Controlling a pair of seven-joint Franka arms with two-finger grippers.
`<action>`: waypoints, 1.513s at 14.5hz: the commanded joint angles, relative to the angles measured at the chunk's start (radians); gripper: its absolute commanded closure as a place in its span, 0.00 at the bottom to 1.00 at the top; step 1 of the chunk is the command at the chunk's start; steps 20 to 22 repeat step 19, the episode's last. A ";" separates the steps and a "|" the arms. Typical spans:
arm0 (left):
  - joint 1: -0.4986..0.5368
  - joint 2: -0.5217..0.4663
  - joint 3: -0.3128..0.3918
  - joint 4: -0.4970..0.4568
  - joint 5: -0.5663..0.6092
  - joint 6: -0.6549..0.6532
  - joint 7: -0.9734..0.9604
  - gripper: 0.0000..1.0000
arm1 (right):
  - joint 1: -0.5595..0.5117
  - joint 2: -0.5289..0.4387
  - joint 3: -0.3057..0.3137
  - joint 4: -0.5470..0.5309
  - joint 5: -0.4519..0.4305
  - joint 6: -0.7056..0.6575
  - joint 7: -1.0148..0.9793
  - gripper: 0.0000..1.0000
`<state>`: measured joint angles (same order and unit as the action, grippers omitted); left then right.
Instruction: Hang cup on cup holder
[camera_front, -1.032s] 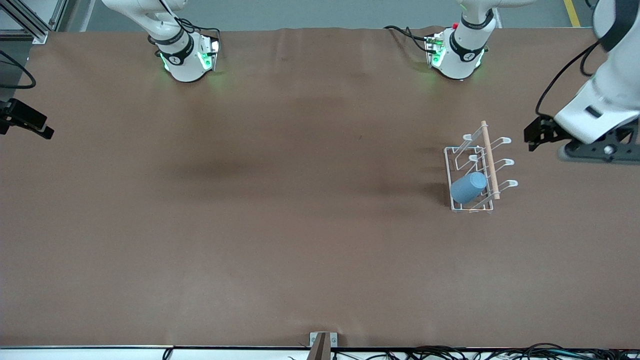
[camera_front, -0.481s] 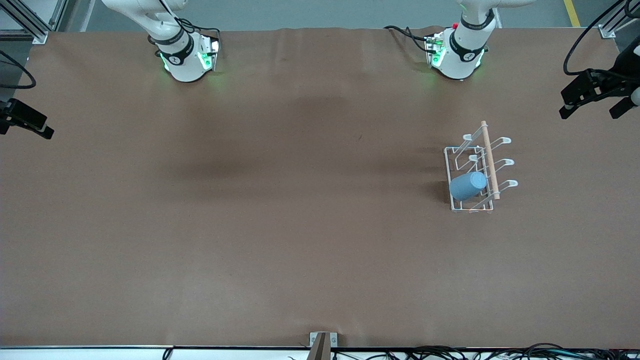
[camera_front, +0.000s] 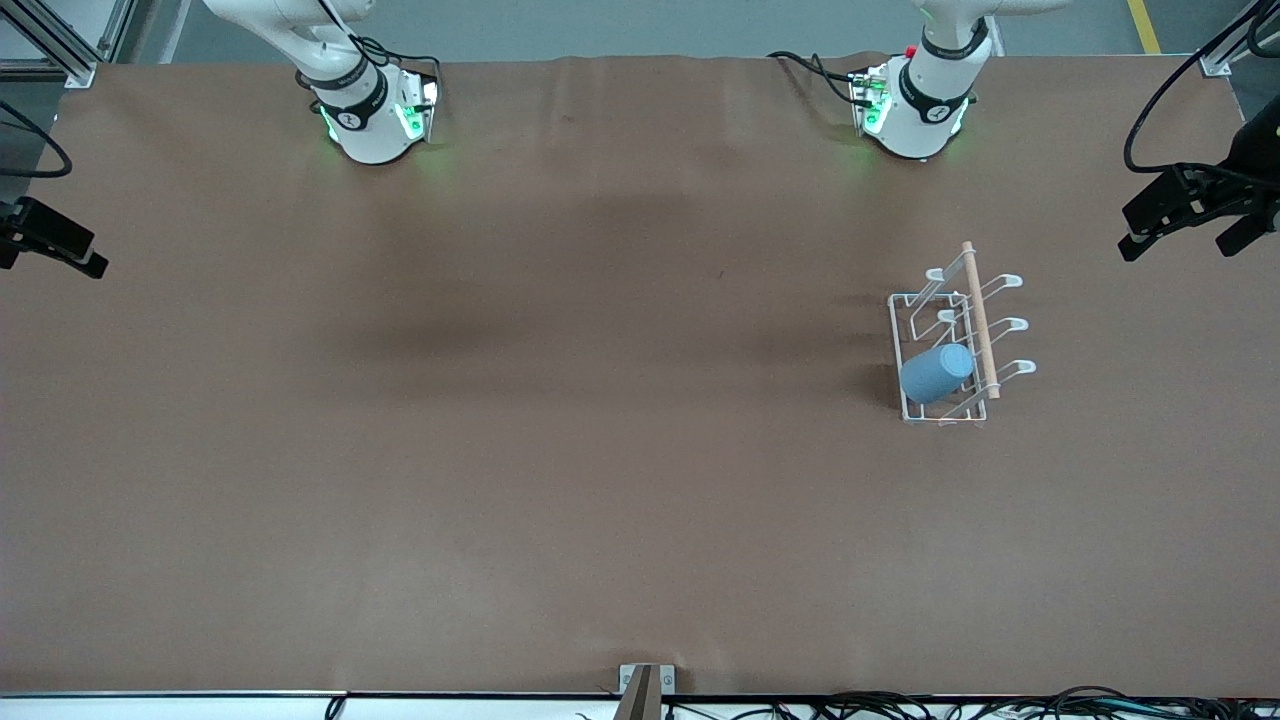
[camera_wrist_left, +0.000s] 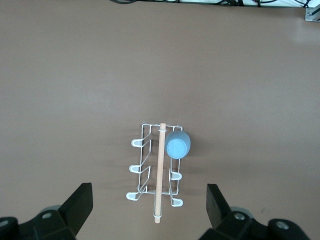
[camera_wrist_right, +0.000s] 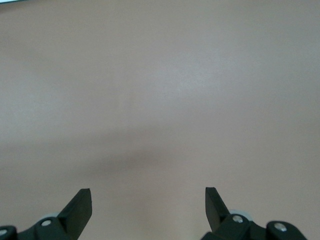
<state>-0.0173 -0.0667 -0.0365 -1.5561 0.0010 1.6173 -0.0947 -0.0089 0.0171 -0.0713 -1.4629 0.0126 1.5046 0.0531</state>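
With the cup (camera_front: 936, 373) already hanging on the cup holder (camera_front: 956, 336), hold the left gripper (camera_wrist_left: 149, 202) high above, fingers spread and empty, while the right gripper (camera_wrist_right: 148, 204) waits, fingers spread, over bare tabletop (camera_front: 560, 450).

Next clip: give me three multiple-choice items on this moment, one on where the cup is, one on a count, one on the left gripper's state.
1. Where is the cup?
A. On a prong of the cup holder
B. On the bare table
C. In a gripper

2. How many cups show?
A. Three
B. One
C. Two

3. How is the left gripper?
A. Shut on the cup
B. Shut, empty
C. Open, empty

Answers: 1 A, the cup sits on the prong nearest the front camera; 2 B, only one blue cup; 3 C, fingers spread, nothing between.
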 joint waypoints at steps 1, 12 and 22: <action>-0.003 0.031 0.003 0.062 -0.015 -0.085 -0.011 0.00 | -0.011 0.003 0.013 0.012 -0.014 -0.009 -0.006 0.00; -0.006 0.059 0.001 0.054 -0.007 -0.106 0.050 0.00 | -0.013 0.003 0.012 0.012 -0.010 -0.009 -0.006 0.00; -0.009 0.067 -0.002 0.056 -0.012 -0.105 0.032 0.00 | -0.014 0.003 0.012 0.012 -0.010 -0.009 -0.006 0.00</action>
